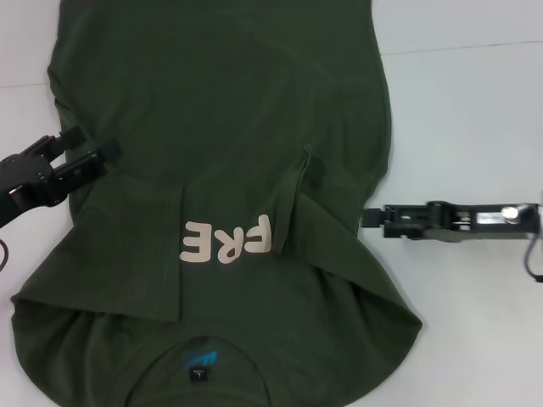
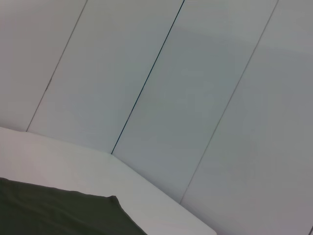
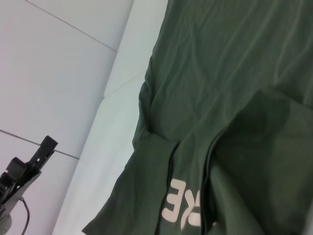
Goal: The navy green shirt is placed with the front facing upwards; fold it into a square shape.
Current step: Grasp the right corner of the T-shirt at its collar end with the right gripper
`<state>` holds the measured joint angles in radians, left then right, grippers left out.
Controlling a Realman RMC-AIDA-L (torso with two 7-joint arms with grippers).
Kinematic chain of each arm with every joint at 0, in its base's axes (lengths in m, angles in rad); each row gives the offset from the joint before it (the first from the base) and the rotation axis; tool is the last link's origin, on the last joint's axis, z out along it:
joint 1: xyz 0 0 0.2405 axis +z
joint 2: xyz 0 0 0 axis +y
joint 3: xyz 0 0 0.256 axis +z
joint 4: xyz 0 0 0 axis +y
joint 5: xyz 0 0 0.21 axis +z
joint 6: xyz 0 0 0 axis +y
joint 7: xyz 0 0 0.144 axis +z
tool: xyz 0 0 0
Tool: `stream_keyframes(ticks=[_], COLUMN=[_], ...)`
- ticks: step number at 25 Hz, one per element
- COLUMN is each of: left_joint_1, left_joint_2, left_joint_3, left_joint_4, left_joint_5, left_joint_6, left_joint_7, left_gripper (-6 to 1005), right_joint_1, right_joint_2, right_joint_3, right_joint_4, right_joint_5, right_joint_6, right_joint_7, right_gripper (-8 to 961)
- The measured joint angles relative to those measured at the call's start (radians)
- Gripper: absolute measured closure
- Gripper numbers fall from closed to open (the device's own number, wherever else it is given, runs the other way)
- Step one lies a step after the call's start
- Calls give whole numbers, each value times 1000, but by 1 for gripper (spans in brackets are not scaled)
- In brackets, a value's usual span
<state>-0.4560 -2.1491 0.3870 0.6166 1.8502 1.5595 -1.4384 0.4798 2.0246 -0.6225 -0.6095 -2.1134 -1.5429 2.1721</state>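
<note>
Lettering "FRE" [image 1: 226, 240] and a blue neck label [image 1: 198, 360] showed in the head view, where the navy green shirt [image 1: 221, 127] filled the frame's centre on the white table [image 1: 467, 102]; the left wrist view caught only a shirt corner and pale wall panels [image 2: 171, 98]. The left gripper [image 1: 95, 144], fingers parted, sat at the shirt's left edge holding nothing. The right gripper [image 1: 373, 219] hovered just off the right edge; whether it was open I could not tell.

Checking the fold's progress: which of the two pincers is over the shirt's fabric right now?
The left pincer: its fingertips overlap the navy green shirt at its edge. The right pincer hovers over bare white table, just off the shirt's other side.
</note>
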Motion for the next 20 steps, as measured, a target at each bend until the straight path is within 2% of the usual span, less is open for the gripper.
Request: stream_keyframes(ticks=[7, 13, 20], left_joint_1=[-1, 1, 2], left_joint_2=[0, 0, 0], left_joint_3=[0, 1, 0], left_joint_4=[-1, -2, -2], left_joint_5=[0, 0, 0], left_joint_6=[-4, 2, 2], left_joint_7=[2, 3, 6], left_gripper=[95, 95, 95], right_joint_1=[48, 81, 114], right_joint_2=[40, 49, 58], right_joint_3=[-61, -102, -124], right_joint_4=[3, 31, 53], right_joint_5=[-2, -2, -1], right_joint_6=[114, 191, 188], right_joint_7=[-6, -7, -7], right_gripper=[6, 6, 5])
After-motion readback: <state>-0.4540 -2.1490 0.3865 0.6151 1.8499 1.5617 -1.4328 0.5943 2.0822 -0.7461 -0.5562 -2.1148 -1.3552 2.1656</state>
